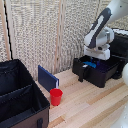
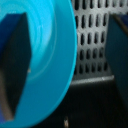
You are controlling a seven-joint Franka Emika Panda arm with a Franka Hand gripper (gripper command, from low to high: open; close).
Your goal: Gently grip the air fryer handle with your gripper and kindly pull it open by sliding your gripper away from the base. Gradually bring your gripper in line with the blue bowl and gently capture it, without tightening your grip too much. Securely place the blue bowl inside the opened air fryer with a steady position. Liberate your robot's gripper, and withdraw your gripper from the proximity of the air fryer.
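Note:
The black air fryer (image 1: 102, 70) stands at the exterior view's right with its drawer slid out, and the air fryer handle (image 1: 81, 75) projects from the drawer front. The gripper (image 1: 95, 59) hangs just over the open drawer. The blue bowl (image 1: 90, 64) lies inside the drawer under it. In the wrist view the blue bowl (image 2: 47, 60) looms large and tilted over the perforated basket floor (image 2: 92, 40). One dark finger (image 2: 15, 65) sits inside the bowl, and the other finger (image 2: 120, 55) stands well apart from its rim. The gripper (image 2: 67, 65) is open.
A red cup (image 1: 56, 96) stands on the wooden table (image 1: 85, 107) near the middle. A dark-blue flat board (image 1: 47, 77) stands on edge behind it. A black fabric divided case (image 1: 20, 97) fills the exterior view's left. Slatted panels form the back wall.

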